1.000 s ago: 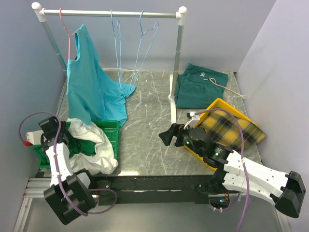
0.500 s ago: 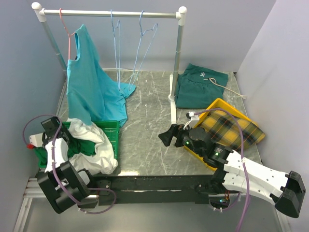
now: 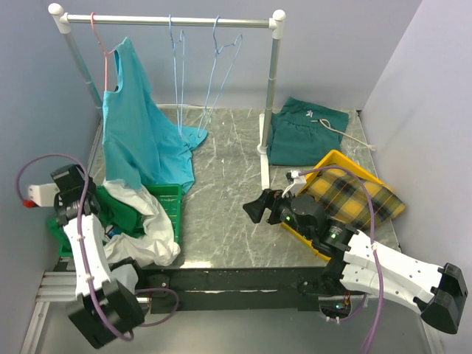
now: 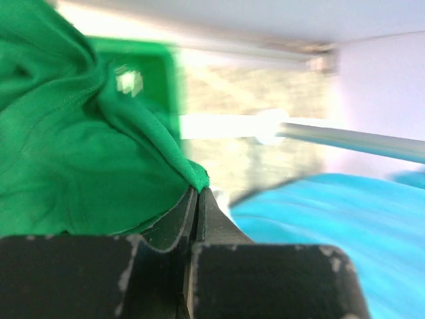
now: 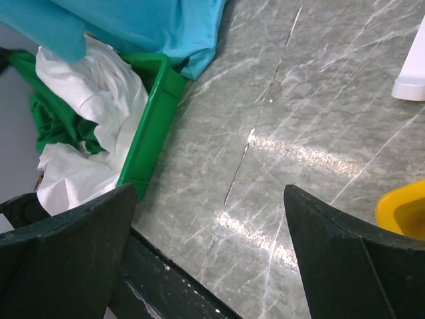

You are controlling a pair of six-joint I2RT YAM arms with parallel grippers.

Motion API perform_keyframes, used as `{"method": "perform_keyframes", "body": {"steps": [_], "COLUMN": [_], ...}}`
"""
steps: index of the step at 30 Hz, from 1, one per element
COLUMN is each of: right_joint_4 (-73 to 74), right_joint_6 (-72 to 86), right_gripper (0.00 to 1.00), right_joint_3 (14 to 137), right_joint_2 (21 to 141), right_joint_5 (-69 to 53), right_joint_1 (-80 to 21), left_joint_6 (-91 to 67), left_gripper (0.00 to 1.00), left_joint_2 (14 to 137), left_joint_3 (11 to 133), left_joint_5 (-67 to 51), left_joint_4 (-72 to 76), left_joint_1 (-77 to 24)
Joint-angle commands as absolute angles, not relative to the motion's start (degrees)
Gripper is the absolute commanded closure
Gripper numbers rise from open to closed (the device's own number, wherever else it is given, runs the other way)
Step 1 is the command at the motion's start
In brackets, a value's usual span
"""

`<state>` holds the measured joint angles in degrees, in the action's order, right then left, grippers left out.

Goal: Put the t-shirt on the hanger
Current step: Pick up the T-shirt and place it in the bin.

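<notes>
The green t-shirt (image 3: 118, 212) lies bunched in a green bin (image 3: 171, 200) at the near left, partly under a white cloth (image 3: 158, 230). My left gripper (image 4: 198, 190) is shut on a fold of the t-shirt (image 4: 73, 146), its jaws pressed together with green cloth at the tips. From above, the left gripper (image 3: 80, 198) sits at the bin's left edge. Two light-blue wire hangers (image 3: 180, 81) hang from the rail. My right gripper (image 3: 254, 207) hovers open over the bare table (image 5: 292, 100), nothing between its fingers (image 5: 73, 246). The t-shirt (image 5: 53, 119) shows at that view's left.
A turquoise shirt (image 3: 136, 133) hangs on a pink hanger (image 3: 105, 63) at the rail's left, draping onto the bin. The rack's right post (image 3: 270, 88) stands mid-table. A dark teal garment (image 3: 304, 133) lies far right. A yellow tray (image 3: 324, 164) holds a plaid cloth (image 3: 354, 195).
My left gripper has closed on the green t-shirt, and the left arm has lifted, drawing the cloth with it. The right arm has stayed put.
</notes>
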<state>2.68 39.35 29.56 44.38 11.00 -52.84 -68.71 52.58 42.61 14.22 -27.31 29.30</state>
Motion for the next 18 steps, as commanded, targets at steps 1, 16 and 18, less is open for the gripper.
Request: {"method": "perform_keyframes", "body": {"steps": [1, 16, 18], "right_joint_4": [1.93, 1.84, 2.63], "right_joint_6": [38.94, 37.97, 37.53], "right_gripper": [0.0, 0.0, 0.0], "right_joint_3": [31.55, 34.01, 35.15], "right_joint_2": [43.95, 44.47, 44.82], "right_joint_5": [11.16, 11.07, 11.25], "right_joint_1": [-52.56, -52.56, -52.56], "left_joint_6": [-65.13, -52.48, -51.86], "left_gripper": [0.99, 0.99, 0.99], "left_joint_2": [46.68, 41.48, 42.62], "left_joint_3": [48.51, 70.47, 76.07], "left_joint_5": [17.58, 9.51, 7.4], "left_joint_4": [-29.97, -30.06, -30.94], "left_joint_1": [29.0, 28.21, 28.21]}}
